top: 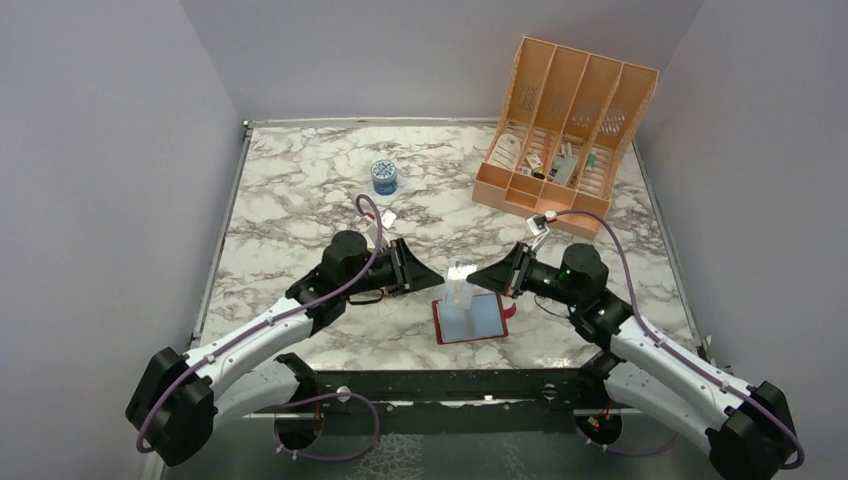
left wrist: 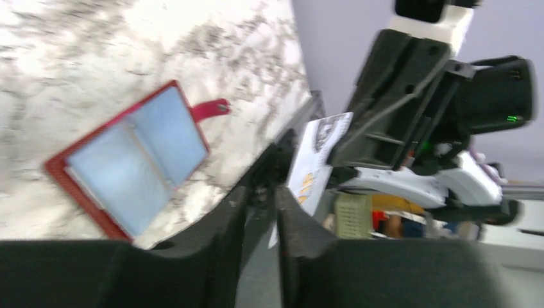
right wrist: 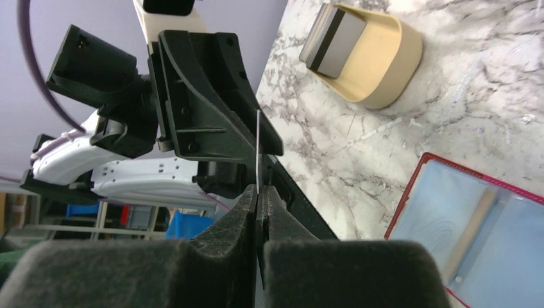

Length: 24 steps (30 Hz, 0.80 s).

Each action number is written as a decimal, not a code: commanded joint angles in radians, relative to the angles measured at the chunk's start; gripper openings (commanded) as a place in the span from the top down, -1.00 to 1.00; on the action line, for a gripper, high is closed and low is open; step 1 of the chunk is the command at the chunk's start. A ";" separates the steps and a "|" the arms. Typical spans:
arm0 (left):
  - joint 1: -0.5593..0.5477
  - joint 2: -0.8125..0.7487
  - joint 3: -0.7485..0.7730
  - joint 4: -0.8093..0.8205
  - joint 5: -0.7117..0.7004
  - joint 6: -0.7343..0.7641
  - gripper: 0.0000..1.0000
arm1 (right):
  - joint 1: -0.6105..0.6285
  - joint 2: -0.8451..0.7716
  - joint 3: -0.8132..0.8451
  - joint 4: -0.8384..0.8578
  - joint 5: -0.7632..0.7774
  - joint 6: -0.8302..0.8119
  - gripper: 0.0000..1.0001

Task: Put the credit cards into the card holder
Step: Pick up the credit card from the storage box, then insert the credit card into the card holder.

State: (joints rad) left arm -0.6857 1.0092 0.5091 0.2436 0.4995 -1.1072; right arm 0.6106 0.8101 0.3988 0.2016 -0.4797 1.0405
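The card holder (top: 470, 320) lies open and flat near the table's front edge, dark red with pale blue pockets (left wrist: 128, 173) (right wrist: 475, 231). Above it a white credit card (top: 458, 285) stands on edge between the two grippers. My right gripper (right wrist: 258, 192) (top: 472, 280) is shut on this card, which shows edge-on as a thin white line (right wrist: 258, 147). My left gripper (left wrist: 260, 192) (top: 440, 285) faces it with its jaws a little apart, and a corner of the card (left wrist: 317, 154) reaches into the gap unclamped. More credit cards (right wrist: 333, 42) sit stacked in a tan tray (right wrist: 391, 64).
A large peach slotted organizer (top: 565, 130) with small items stands at the back right. A small blue-and-white round container (top: 384, 177) sits at the back centre. The table's front edge runs just below the holder.
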 commanded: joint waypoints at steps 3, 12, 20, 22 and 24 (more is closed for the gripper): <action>0.000 -0.028 0.082 -0.221 -0.151 0.165 0.31 | 0.003 -0.029 0.018 -0.118 0.063 -0.120 0.98; -0.095 0.053 0.087 -0.286 -0.318 0.248 0.39 | 0.003 0.104 0.142 -0.403 0.194 -0.386 0.98; -0.184 0.178 0.081 -0.252 -0.378 0.264 0.66 | 0.002 0.214 0.106 -0.353 0.161 -0.403 0.98; -0.190 0.207 0.071 -0.228 -0.374 0.257 0.75 | 0.002 0.247 0.105 -0.338 0.152 -0.407 0.98; -0.196 0.231 0.057 -0.193 -0.374 0.252 0.79 | 0.002 0.278 0.100 -0.318 0.149 -0.410 0.98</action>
State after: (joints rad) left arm -0.8680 1.2018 0.5797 -0.0231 0.1627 -0.8646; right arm 0.6102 1.0431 0.5110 -0.1558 -0.3260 0.6628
